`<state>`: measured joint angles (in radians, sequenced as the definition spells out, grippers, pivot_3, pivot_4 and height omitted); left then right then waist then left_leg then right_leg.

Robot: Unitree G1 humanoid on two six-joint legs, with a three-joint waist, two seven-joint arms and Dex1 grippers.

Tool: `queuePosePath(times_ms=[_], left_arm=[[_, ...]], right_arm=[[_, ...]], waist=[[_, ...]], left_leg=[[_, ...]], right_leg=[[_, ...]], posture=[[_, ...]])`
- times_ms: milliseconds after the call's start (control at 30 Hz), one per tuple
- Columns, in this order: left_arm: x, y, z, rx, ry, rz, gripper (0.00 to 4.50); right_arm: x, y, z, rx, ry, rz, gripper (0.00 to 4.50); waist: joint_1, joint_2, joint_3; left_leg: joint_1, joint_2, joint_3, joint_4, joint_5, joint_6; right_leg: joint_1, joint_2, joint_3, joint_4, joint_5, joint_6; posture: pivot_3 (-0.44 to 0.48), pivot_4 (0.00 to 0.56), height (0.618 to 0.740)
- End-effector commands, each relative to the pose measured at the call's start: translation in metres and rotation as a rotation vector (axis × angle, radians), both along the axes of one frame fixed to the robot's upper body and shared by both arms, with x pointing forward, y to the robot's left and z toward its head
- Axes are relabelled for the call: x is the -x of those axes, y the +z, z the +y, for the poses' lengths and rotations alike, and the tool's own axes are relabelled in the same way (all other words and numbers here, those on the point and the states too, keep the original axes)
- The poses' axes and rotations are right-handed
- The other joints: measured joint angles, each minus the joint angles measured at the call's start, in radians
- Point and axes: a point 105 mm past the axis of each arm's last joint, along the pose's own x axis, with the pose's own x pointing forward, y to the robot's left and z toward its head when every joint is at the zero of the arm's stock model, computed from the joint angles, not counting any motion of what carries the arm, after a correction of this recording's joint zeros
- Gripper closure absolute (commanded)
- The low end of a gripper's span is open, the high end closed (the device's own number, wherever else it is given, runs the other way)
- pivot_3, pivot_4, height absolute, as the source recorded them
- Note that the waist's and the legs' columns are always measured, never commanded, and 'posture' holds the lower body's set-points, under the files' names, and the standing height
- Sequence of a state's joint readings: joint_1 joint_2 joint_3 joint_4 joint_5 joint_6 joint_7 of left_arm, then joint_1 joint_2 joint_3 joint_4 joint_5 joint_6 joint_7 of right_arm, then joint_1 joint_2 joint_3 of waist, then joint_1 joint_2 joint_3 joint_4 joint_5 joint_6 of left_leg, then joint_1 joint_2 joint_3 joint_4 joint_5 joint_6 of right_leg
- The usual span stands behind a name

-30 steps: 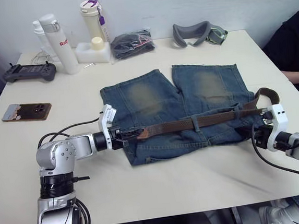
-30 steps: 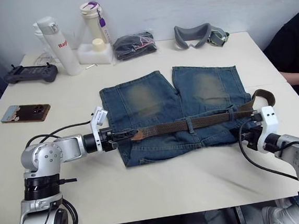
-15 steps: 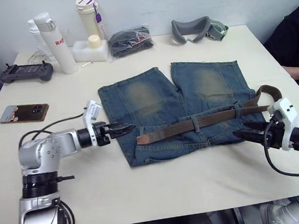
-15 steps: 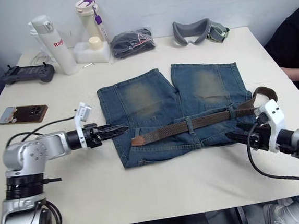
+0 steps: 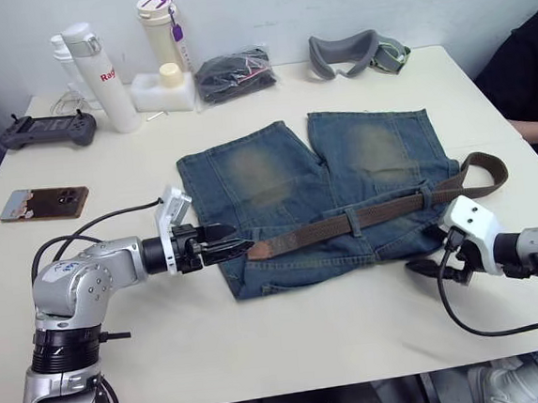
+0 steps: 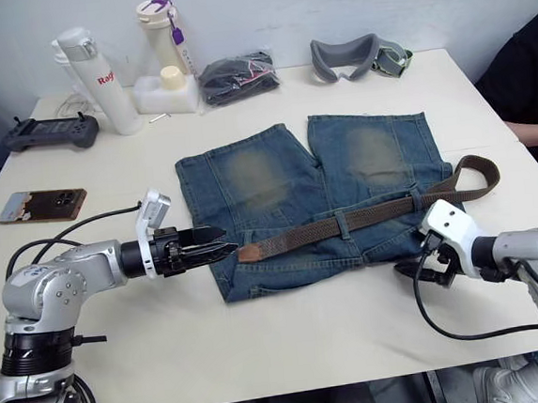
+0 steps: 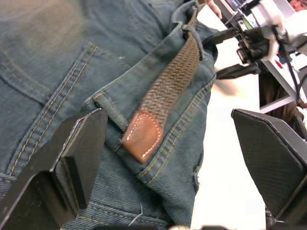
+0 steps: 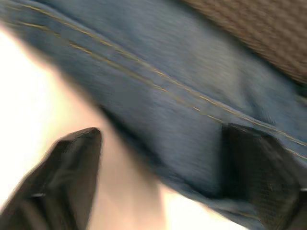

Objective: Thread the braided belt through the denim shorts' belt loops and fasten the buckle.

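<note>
Now that my left gripper (image 5: 238,251) has come back in toward the shorts, its two black fingers stand spread with nothing between them, and the leather tip of the braided belt (image 7: 142,135) lies right in the gap ahead, resting on the waistband of the denim shorts (image 5: 276,177). Half a second ago I was further off with the tip out of reach; I judge I am lining up for a fresh grip to pull the strap further through. The next of the belt loops (image 7: 109,103) sits just beside the tip, not yet threaded. The belt runs across the waistband under two loops toward my right side, where its far end curls up in an arc off the cloth; I cannot make out the buckle there. My right gripper (image 6: 413,272) has shifted to the shorts' lower corner, fingers apart and empty, so fastening is still well off.
</note>
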<state>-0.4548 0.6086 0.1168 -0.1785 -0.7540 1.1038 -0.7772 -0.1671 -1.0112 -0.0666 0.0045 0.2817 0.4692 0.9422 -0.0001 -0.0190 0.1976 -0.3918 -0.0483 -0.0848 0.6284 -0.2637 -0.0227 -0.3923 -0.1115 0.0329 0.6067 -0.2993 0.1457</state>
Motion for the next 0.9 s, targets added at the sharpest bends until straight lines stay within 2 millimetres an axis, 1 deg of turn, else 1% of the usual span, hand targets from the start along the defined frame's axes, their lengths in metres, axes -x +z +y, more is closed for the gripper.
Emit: queuePosePath(times_ms=[33, 67, 100, 133, 167, 200, 333, 400, 500, 600, 667, 700, 767, 800, 833, 867, 900], left_arm=[[0.003, 0.008, -0.004, 0.022, -0.016, -0.040, 0.00], [0.003, 0.008, -0.005, 0.026, -0.017, -0.042, 0.00], [0.003, 0.008, -0.006, 0.030, -0.018, -0.043, 0.00], [0.003, 0.008, -0.008, 0.034, -0.019, -0.043, 0.00], [0.003, 0.007, -0.009, 0.037, -0.021, -0.043, 0.00], [0.003, 0.007, -0.010, 0.040, -0.021, -0.042, 0.00], [0.003, 0.006, -0.019, 0.058, -0.029, -0.040, 0.00], [0.003, 0.005, -0.023, 0.065, -0.034, -0.038, 0.00], [0.002, 0.005, -0.028, 0.074, -0.043, -0.038, 0.00], [0.002, 0.004, -0.031, 0.077, -0.046, -0.038, 0.00], [0.002, 0.004, -0.032, 0.078, -0.051, -0.037, 0.00], [0.002, 0.004, -0.033, 0.079, -0.054, -0.036, 0.00], [0.003, 0.003, -0.034, 0.080, -0.061, -0.036, 0.00], [0.003, 0.003, -0.034, 0.080, -0.068, -0.034, 0.00], [0.004, 0.002, -0.036, 0.081, -0.078, -0.030, 0.00], [0.004, 0.002, -0.037, 0.079, -0.092, -0.028, 0.00], [0.005, 0.001, -0.038, 0.075, -0.106, -0.027, 0.00]], right_arm=[[-0.006, 0.005, -0.037, 0.084, -0.125, -0.026, 2.30], [-0.007, 0.006, -0.044, 0.103, -0.146, -0.033, 2.99], [-0.009, 0.008, -0.052, 0.126, -0.170, -0.045, 3.38], [-0.012, 0.011, -0.060, 0.142, -0.201, -0.062, 3.69], [-0.016, 0.014, -0.066, 0.154, -0.227, -0.080, 4.17], [-0.018, 0.016, -0.070, 0.159, -0.241, -0.091, 4.48], [-0.034, 0.022, -0.086, 0.241, -0.291, -0.167, 4.48], [-0.045, 0.028, -0.091, 0.287, -0.316, -0.234, 4.48], [-0.056, 0.033, -0.088, 0.325, -0.294, -0.295, 4.48], [-0.059, 0.038, -0.081, 0.315, -0.241, -0.329, 4.48], [-0.055, 0.043, -0.079, 0.336, -0.191, -0.333, 3.52], [-0.053, 0.049, -0.081, 0.356, -0.178, -0.345, 3.18], [-0.050, 0.059, -0.085, 0.377, -0.168, -0.362, 2.23], [-0.049, 0.069, -0.088, 0.361, -0.185, -0.377, 1.79], [-0.048, 0.081, -0.090, 0.333, -0.201, -0.392, 1.26], [-0.046, 0.092, -0.091, 0.278, -0.217, -0.395, 0.86], [-0.044, 0.100, -0.089, 0.206, -0.233, -0.390, 0.29]], waist=[[0.001, 0.000, 0.000], [0.004, 0.000, 0.000], [0.004, 0.000, 0.000], [0.005, 0.000, 0.000], [0.005, 0.000, 0.000], [0.006, 0.000, 0.000], [0.008, 0.000, 0.000], [0.006, 0.000, 0.000], [-0.001, 0.001, 0.001], [-0.002, 0.001, 0.001], [-0.004, 0.002, 0.001], [-0.005, 0.002, 0.001], [-0.004, 0.004, 0.002], [-0.005, 0.004, 0.002], [-0.005, 0.004, 0.002], [-0.005, 0.005, 0.003], [-0.005, 0.006, 0.003]], left_leg=[[0.000, 0.000, 0.000, 0.000, 0.000, 0.000], [0.000, 0.000, 0.000, 0.000, 0.000, 0.000], [0.000, 0.000, 0.000, 0.000, 0.000, 0.000], [0.000, 0.000, 0.000, 0.001, 0.000, 0.000], [0.000, -0.002, 0.000, 0.001, 0.001, 0.001], [0.000, -0.003, 0.000, 0.001, 0.001, 0.001], [0.000, -0.004, 0.000, 0.001, 0.001, 0.002], [-0.001, -0.004, 0.001, 0.000, 0.002, 0.000], [-0.001, -0.004, 0.001, 0.000, 0.003, -0.001], [-0.001, -0.003, 0.002, -0.001, 0.003, -0.002], [-0.001, -0.003, 0.002, -0.001, 0.003, -0.002], [-0.001, -0.003, 0.003, -0.001, 0.003, -0.002], [0.000, -0.003, 0.004, 0.000, 0.003, -0.002], [0.000, -0.003, 0.004, 0.000, 0.003, -0.002], [0.000, -0.003, 0.005, 0.000, 0.003, -0.002], [0.000, -0.003, 0.005, 0.000, 0.003, -0.002], [0.000, -0.003, 0.005, 0.000, 0.003, -0.001]], right_leg=[[0.000, 0.000, 0.000, 0.000, 0.000, 0.000], [0.000, 0.000, 0.000, 0.000, 0.000, 0.000], [0.000, 0.000, 0.000, 0.000, 0.001, 0.000], [0.001, 0.000, 0.000, 0.000, 0.001, 0.000], [0.001, -0.001, 0.000, 0.000, 0.001, 0.001], [0.001, -0.002, 0.000, 0.000, 0.001, 0.002], [0.000, -0.003, 0.001, -0.001, 0.002, 0.003], [0.000, -0.003, 0.001, 0.000, 0.002, 0.003], [0.000, -0.002, 0.001, 0.000, 0.002, 0.003], [-0.001, -0.002, 0.001, 0.000, 0.002, 0.003], [-0.001, -0.002, 0.002, 0.000, 0.002, 0.003], [-0.001, -0.001, 0.002, 0.000, 0.002, 0.003], [-0.001, -0.001, 0.003, 0.000, 0.002, 0.003], [-0.001, -0.001, 0.003, 0.000, 0.002, 0.003], [-0.001, -0.001, 0.003, 0.000, 0.002, 0.003], [-0.001, -0.001, 0.004, 0.000, 0.002, 0.003], [-0.001, -0.001, 0.004, 0.001, 0.002, 0.003]], posture=[[0.000, 0.150, 0.740], [0.000, 0.150, 0.740], [0.000, 0.150, 0.740], [0.000, 0.150, 0.740], [0.000, 0.150, 0.740], [0.000, 0.150, 0.740], [0.000, 0.150, 0.740], [0.000, 0.150, 0.740], [0.000, 0.150, 0.740], [0.000, 0.150, 0.740], [0.000, 0.150, 0.740], [0.000, 0.150, 0.740], [0.000, 0.150, 0.740], [0.000, 0.150, 0.740], [0.000, 0.150, 0.740], [0.000, 0.150, 0.740], [0.000, 0.150, 0.740]])
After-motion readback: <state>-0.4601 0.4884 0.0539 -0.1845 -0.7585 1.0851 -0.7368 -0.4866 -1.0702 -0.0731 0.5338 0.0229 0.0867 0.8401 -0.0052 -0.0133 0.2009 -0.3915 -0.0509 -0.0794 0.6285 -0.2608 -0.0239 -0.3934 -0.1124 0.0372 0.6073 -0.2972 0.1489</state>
